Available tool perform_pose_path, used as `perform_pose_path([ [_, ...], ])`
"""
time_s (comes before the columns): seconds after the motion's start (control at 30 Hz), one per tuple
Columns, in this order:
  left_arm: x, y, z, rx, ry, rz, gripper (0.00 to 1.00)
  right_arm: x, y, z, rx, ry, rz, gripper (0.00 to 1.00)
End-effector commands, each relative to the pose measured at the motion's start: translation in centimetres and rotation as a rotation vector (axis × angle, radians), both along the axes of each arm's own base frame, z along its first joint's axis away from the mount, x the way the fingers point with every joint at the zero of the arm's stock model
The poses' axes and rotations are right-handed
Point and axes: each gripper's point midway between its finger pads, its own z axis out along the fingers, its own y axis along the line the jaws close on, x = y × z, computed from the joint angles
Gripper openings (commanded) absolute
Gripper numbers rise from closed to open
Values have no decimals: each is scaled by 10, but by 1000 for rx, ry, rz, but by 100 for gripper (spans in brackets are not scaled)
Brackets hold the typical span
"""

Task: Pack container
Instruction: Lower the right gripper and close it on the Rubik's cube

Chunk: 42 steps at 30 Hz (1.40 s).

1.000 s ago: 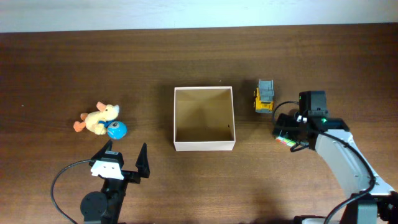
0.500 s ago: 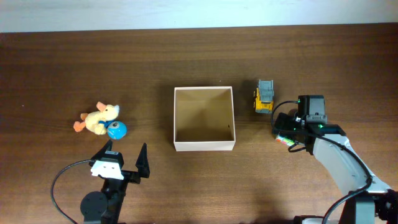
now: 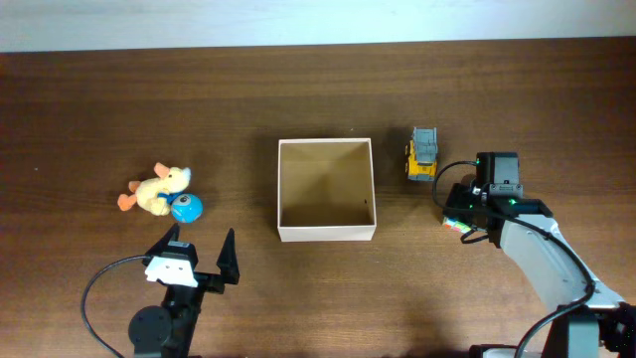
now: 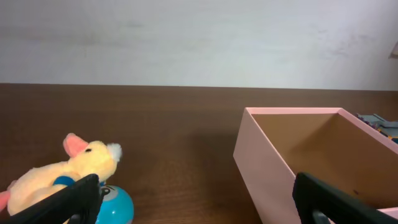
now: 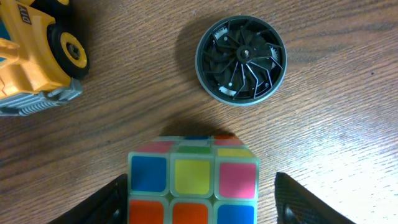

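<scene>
The container, a shallow white-walled box with a tan inside, stands mid-table and holds nothing I can see. It also shows in the left wrist view. My right gripper is open, its fingers on either side of a multicoloured puzzle cube on the table; a gap shows at the right finger. The cube peeks out under it in the overhead view. My left gripper is open and empty, short of a yellow plush duck and a blue ball.
A yellow and grey toy truck stands right of the container and also shows in the right wrist view. A black round disc with fan-like vanes lies just beyond the cube. The duck and ball are low left in the left wrist view.
My right gripper has shifted slightly toward the near side and settled lower over the cube, hiding more of it. The left arm and the toys have not moved.
</scene>
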Motion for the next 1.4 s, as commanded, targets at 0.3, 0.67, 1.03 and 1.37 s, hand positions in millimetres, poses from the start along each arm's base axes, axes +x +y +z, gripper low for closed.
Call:
perform_pose_path([
  [0.3, -1, -3, 0, 18, -9, -17, 99, -1, -4, -2, -16, 4, -2, 53],
  [0.67, -1, -3, 0, 18, -9, -17, 99, 3, 4, -1, 29, -13, 19, 50],
  [1.03, -1, -3, 0, 18, -9, -17, 99, 2, 4, -1, 29, -11, 19, 51],
  [1.37, -1, -3, 0, 18, -9, -17, 99, -1, 4, -4, 19, 5, 40, 66],
])
